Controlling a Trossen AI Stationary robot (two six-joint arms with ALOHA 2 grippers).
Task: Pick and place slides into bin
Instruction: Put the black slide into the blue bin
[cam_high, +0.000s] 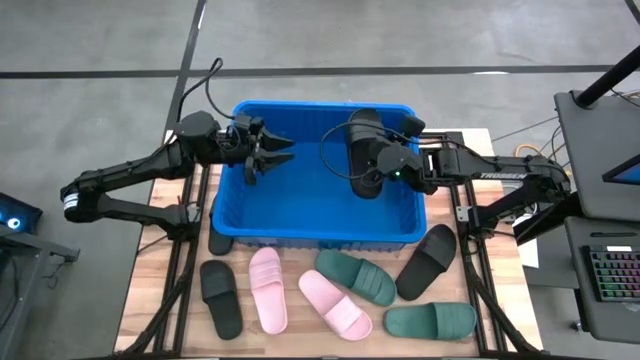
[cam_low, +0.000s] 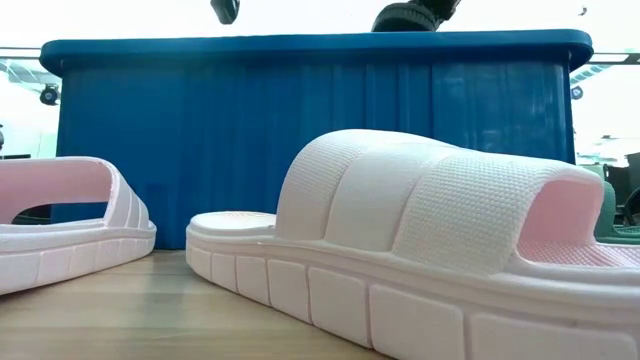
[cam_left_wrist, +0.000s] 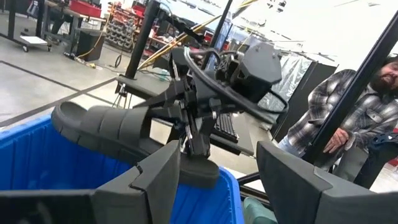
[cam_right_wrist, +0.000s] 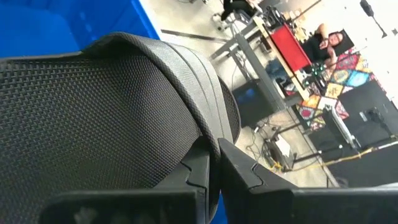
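While the high view only hints at it, the right wrist view shows the right gripper (cam_right_wrist: 214, 163) pinched tight on a black slide's (cam_right_wrist: 106, 106) strap edge. From above, that slide (cam_high: 364, 140) hangs over the bin (cam_high: 232, 215) interior, long axis running 12 to 6 o'clock. At 9 o'clock over the bin, the left gripper (cam_high: 272, 152) has its fingers spread and holds nothing. 7 more slides lie on the table at 6 o'clock of the bin.
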